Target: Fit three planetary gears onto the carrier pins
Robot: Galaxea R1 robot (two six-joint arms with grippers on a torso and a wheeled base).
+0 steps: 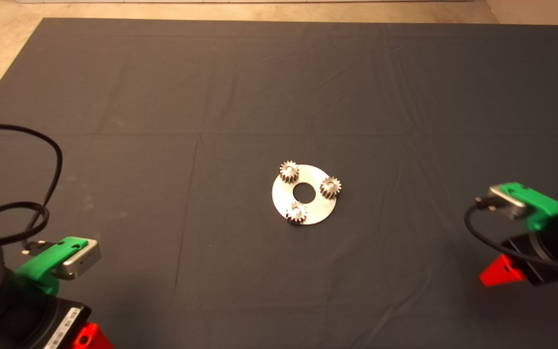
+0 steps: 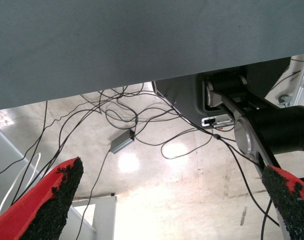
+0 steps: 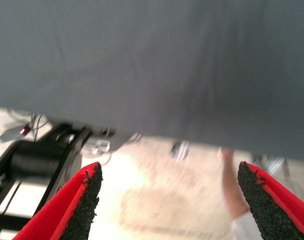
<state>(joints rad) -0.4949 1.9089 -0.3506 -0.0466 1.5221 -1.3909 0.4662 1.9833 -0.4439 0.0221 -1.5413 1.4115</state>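
A dark mat (image 1: pixel 162 97) covers the table. Near its middle lies a flat, shiny round metal disc (image 1: pixel 317 213) with a large hole at its centre. Three small silvery planetary gears (image 1: pixel 289 171) sit on the disc in a triangle around that hole, one toward the far left, one to the right, one at the near edge. Each gear seems to be seated over one of the carrier pins (image 1: pixel 297 210); a pale spot shows in each bore, which looks like a pin top, though the view is too small to be sure the gears are fully down.

Judging by this layout, the installing step looks finished, with no loose gear left on the mat. The next move, if any, would call only for checking that each gear sits flat and square on its pin.

Both arms are well apart from the disc. The left gripper (image 2: pixel 167 200) waits at the near left corner of the mat, its two red fingers spread wide with nothing between them; beyond them lie floor and tangled cables (image 2: pixel 117 115). The right gripper (image 3: pixel 167 200) is moving at the right edge of the mat, fingers likewise parted and holding nothing.
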